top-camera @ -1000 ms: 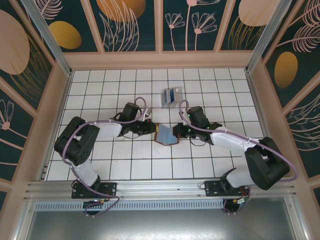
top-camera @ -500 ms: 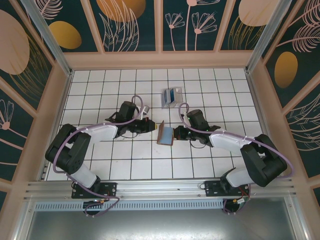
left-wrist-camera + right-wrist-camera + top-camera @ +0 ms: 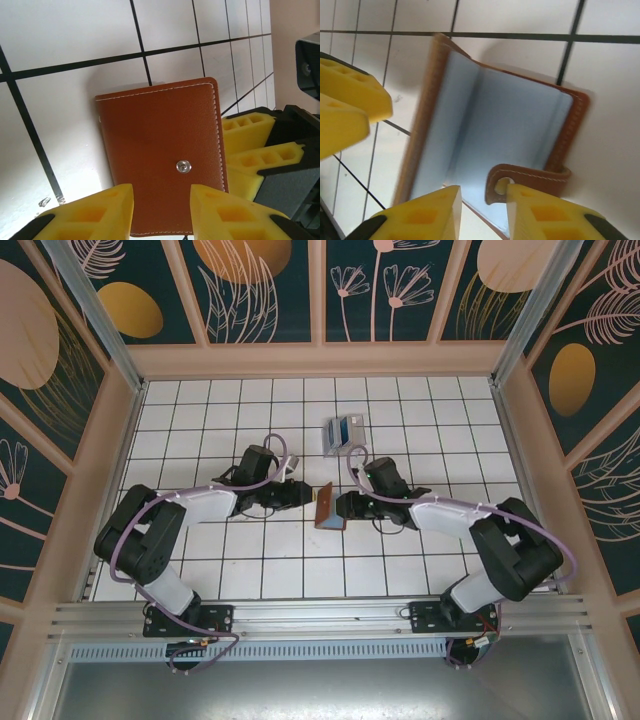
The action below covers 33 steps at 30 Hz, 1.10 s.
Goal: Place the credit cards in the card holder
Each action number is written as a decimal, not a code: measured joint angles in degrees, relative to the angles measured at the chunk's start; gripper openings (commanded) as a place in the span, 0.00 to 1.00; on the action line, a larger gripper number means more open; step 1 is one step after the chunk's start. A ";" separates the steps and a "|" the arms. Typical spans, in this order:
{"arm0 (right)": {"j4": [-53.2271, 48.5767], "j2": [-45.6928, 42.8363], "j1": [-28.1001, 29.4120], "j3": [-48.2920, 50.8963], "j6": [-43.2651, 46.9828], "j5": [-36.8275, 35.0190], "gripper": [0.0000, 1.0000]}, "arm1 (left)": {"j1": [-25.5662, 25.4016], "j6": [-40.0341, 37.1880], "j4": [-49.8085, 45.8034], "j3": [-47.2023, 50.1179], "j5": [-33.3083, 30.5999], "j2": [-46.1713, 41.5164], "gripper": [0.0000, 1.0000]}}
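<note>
**White-tiled counter point(image 3: 200, 410)**, seen from above, with both arms reaching inward from its near edge.

**Left arm point(image 3: 190, 510) and right arm point(image 3: 470, 525):** both lie low over the tiles, and their claws face each other across the counter's middle.

**Card holder point(image 3: 327, 506):** a brown leather-look wallet lying on its back cover, part-open. It sits between the two claws, about midway between the counter's left and right edges.

**Left claw point(image 3: 161, 210):** fingers apart, facing the holder's stitched outer side, whose lower edge lies in the gap.

**Right claw point(image 3: 482, 210):** fingers apart, facing the pale blue lining. Whether it touches the holder cannot be told.

**Credit cards point(image 3: 348, 428):** blue, lying in a pale tray point(image 3: 331, 443) beyond the holder, toward the far edge.

**Strap tab point(image 3: 530, 176):** curls from the holder's edge, its end between the right claw's fingers.

**Snap point(image 3: 183, 166):** a small metal stud on the outer side.
</note>
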<state>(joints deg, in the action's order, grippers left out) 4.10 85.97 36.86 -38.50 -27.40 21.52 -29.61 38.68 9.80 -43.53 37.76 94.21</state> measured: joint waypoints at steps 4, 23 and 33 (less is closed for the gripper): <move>-0.70 1.01 1.09 -2.97 0.07 0.22 0.36 | 0.61 0.90 1.62 1.09 0.98 -0.39 0.38; -4.76 7.67 5.25 -10.49 3.06 0.46 0.45 | 4.39 5.55 10.56 5.51 5.29 -1.99 0.47; -4.48 9.11 5.25 -11.23 3.06 1.31 0.50 | 4.39 5.31 10.99 4.57 5.14 0.17 0.46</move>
<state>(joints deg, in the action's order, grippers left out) -0.38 95.09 42.11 -49.74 -24.34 22.83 -25.21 43.99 20.80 -38.96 42.89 94.39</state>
